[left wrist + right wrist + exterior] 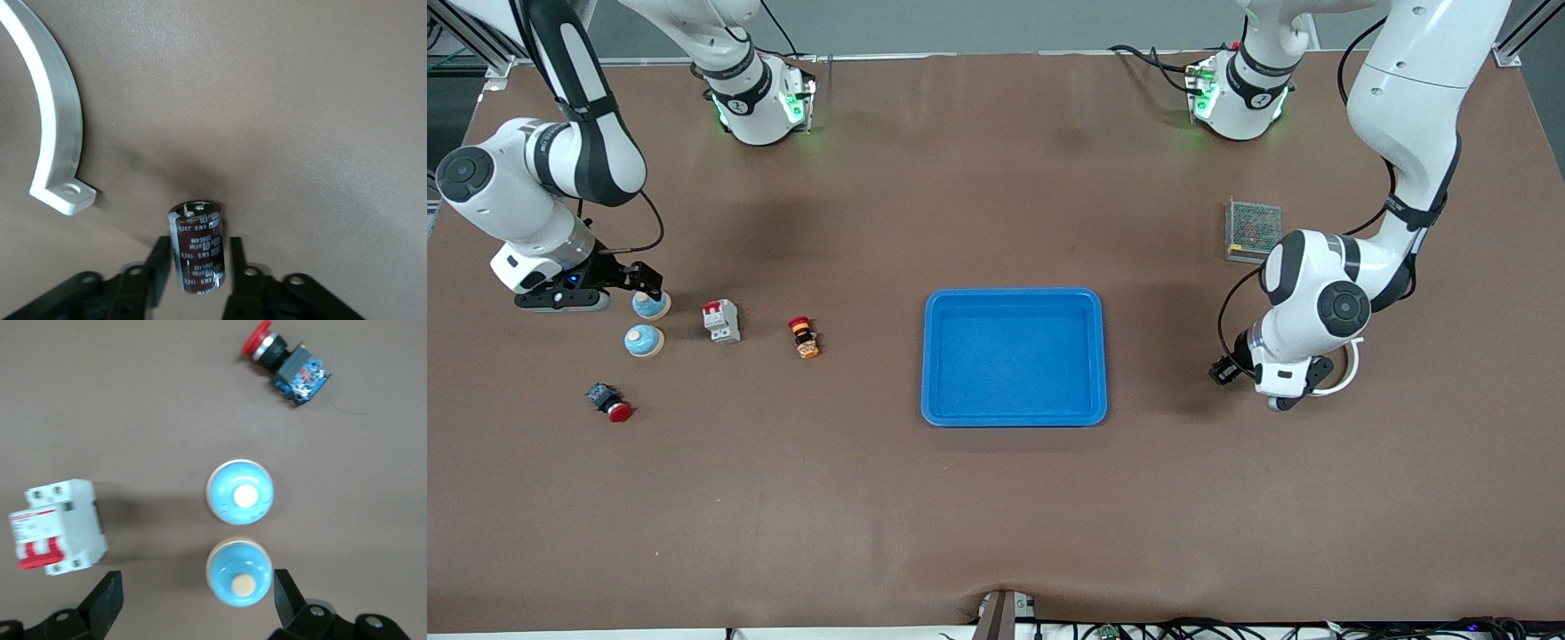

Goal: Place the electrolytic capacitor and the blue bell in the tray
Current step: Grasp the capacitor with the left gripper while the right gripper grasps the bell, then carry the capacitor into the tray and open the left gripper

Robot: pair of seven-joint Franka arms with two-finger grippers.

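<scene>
The blue tray [1014, 298] lies mid-table with nothing in it. A dark brown electrolytic capacitor [198, 247] rests on the table between the open fingers of my left gripper [197, 263], with a small gap on each side. In the front view my left gripper [1224, 371] is low at the left arm's end and hides the capacitor. Two blue bells sit at the right arm's end. My right gripper [198, 600] is wide open well above the farther bell [240, 573], which also shows in the front view [651, 305] under the gripper [640, 286]. The nearer bell [644, 340] stands free.
A white circuit breaker [722, 321], a red-and-orange button [805, 338] and a red push button [609, 403] lie near the bells. A white clamp ring [57, 127] lies beside the capacitor. A mesh-covered box [1252, 229] sits farther back at the left arm's end.
</scene>
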